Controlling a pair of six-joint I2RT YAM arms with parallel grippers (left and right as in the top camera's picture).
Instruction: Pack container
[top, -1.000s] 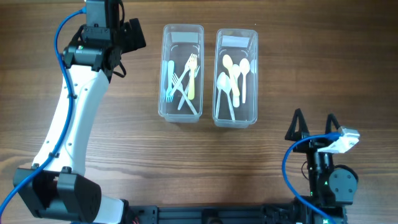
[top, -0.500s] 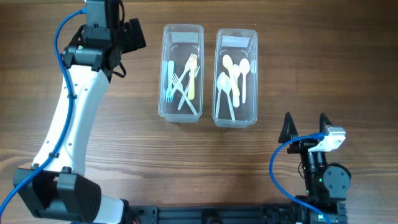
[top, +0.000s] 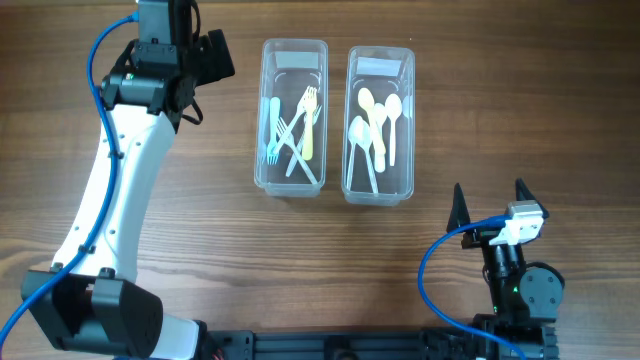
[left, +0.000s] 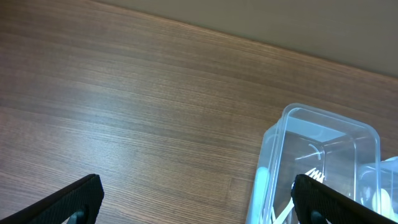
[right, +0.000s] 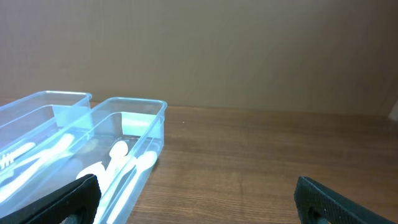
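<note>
forks (top: 296, 132) in fork container (top: 293, 44), spoons (top: 374, 125) in spoon container (top: 380, 50); left end effector (left: 199, 200), right end effector (top: 490, 197) spread wide, empty; packing seemingly complete.

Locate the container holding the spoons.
Overhead view: the spoon container stands at upper centre, immediately image-right of the fork container, and above-left of the right gripper.

In the left wrist view the fork container (left: 283, 134) runs off the bottom and right edges. Only one end shows, and the forks (left: 315, 175) inside are mostly cut away. Right of the fork container, the spoon container (left: 387, 167) is a sliver at the edge. Left of the fork container, the left gripper (left: 200, 202) shows only two dark fingertips (left: 71, 200). The right wrist view crops the fork container's left side.
</note>
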